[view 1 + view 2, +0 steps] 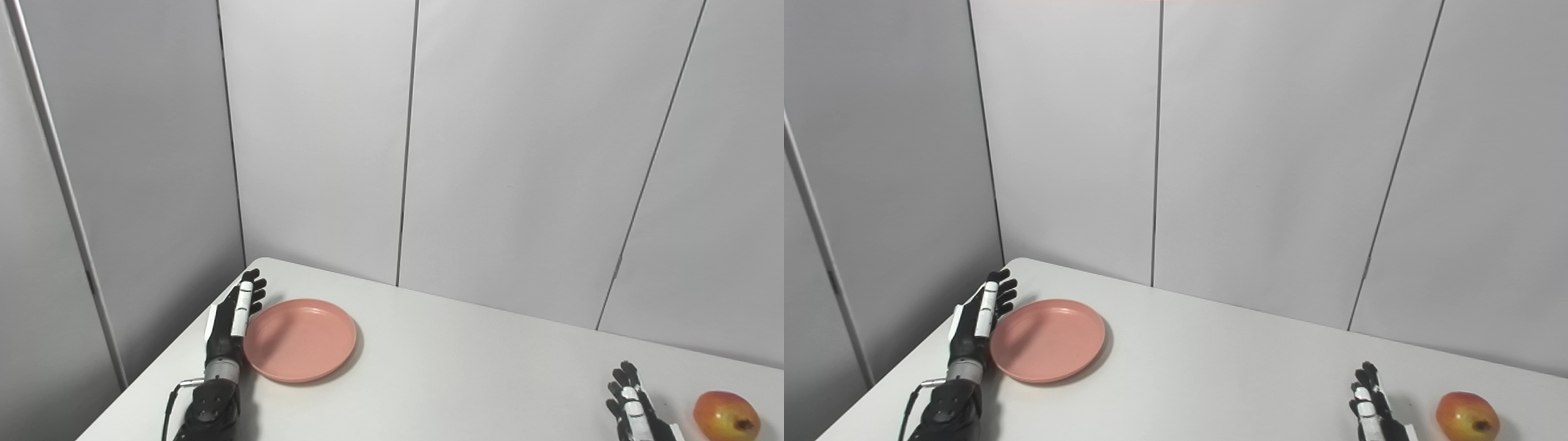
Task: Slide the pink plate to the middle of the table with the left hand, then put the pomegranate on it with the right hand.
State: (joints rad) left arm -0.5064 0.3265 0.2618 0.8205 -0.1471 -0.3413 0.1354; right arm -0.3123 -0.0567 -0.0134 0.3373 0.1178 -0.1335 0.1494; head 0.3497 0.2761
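Note:
The pink plate (pixel 300 339) lies flat on the white table (pixel 465 373), near its far left corner. My left hand (pixel 236 312) stands on edge against the plate's left rim, fingers straight and apart, holding nothing. A red-yellow pomegranate (pixel 726 416) rests at the table's near right. Just left of the fruit, with a gap between them, my right hand (pixel 634 404) is open with its fingers extended; its lower part is cut off by the picture's bottom edge.
Grey wall panels (pixel 490 153) rise right behind the table's back edge. The table's left edge (pixel 159 380) runs close beside my left arm. Bare tabletop stretches between the plate and the right hand.

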